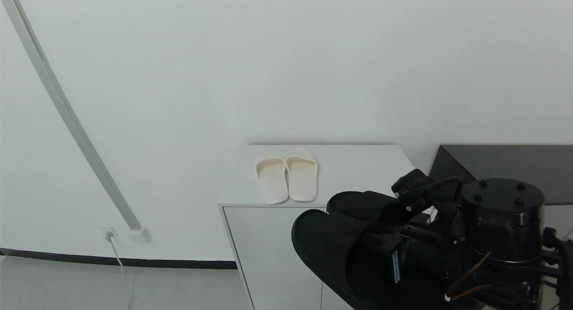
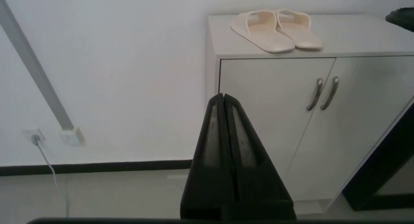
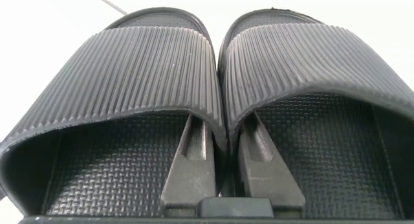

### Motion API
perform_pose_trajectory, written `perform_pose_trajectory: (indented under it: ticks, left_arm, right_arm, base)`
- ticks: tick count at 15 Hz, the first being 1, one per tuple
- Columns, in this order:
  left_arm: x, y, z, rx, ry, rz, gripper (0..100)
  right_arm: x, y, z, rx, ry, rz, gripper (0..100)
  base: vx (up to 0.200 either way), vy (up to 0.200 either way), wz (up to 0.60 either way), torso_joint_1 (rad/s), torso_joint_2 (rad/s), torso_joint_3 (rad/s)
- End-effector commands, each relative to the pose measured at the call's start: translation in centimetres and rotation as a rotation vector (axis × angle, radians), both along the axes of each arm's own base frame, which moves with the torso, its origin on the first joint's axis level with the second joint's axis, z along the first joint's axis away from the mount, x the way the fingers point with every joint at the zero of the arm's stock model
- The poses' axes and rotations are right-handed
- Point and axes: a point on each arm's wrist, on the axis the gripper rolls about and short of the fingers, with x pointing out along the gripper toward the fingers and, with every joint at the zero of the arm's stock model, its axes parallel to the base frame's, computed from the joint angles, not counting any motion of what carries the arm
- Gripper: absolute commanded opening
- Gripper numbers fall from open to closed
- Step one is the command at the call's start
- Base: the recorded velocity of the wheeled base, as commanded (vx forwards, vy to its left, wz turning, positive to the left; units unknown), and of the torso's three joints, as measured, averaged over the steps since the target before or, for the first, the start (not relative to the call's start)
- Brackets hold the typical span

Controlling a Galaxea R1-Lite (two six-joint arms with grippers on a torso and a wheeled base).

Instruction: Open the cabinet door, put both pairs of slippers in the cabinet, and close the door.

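Note:
A cream pair of slippers (image 1: pixel 287 176) (image 2: pixel 277 30) lies side by side on top of the white cabinet (image 1: pixel 353 166) (image 2: pixel 272 114), whose two doors with metal handles (image 2: pixel 323 93) are shut. My right gripper (image 3: pixel 223 166) is shut on the black pair of slippers (image 1: pixel 340 238) (image 3: pixel 220 75), one finger inside each slipper, pinching their inner walls together. It holds them in the air in front of the cabinet's right part. My left gripper (image 2: pixel 224 146) is shut with nothing in it, low and in front of the cabinet's left door.
A dark cabinet (image 1: pixel 506 166) stands right of the white one. A grey conduit (image 1: pixel 67 113) runs down the wall to a socket with a plugged-in cable (image 1: pixel 109 234) on the left. The floor (image 1: pixel 89 283) left of the cabinet is bare.

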Motion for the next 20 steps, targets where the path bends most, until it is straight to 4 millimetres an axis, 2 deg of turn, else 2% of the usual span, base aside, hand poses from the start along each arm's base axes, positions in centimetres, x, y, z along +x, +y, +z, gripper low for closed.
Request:
perform_pose_trajectory:
  ticks: [1, 8, 16, 17, 20]
  left_arm:
    - [0.00, 0.00, 0.01, 0.000, 0.000, -0.001, 0]
    - [0.00, 0.00, 0.01, 0.000, 0.000, 0.001, 0]
    - [0.00, -0.01, 0.04, -0.005, 0.001, -0.004, 0]
    - [0.00, -0.01, 0.04, -0.006, 0.001, -0.005, 100]
    - [0.00, -0.01, 0.04, -0.005, 0.001, -0.005, 100]
  right_arm:
    - [-0.01, -0.03, -0.15, -0.004, 0.004, 0.001, 0]
    - [-0.10, -0.14, -0.51, -0.015, 0.012, -0.003, 0]
    - [-0.24, -0.25, -0.82, -0.024, 0.020, -0.003, 0]
    - [-0.26, -0.27, -0.85, -0.026, 0.021, -0.003, 0]
    - [-0.32, -0.33, -0.85, -0.027, 0.020, -0.002, 0]
  base:
    - [0.000, 0.000, 0.00, 0.000, 0.00, 0.000]
    - [0.000, 0.000, 0.00, -0.009, 0.02, 0.015]
    - [0.000, 0.000, 0.00, -0.155, 0.35, 0.187]
    - [0.000, 0.000, 0.00, -0.168, 0.37, 0.207]
    - [0.000, 0.000, 0.00, -0.181, 0.41, 0.235]
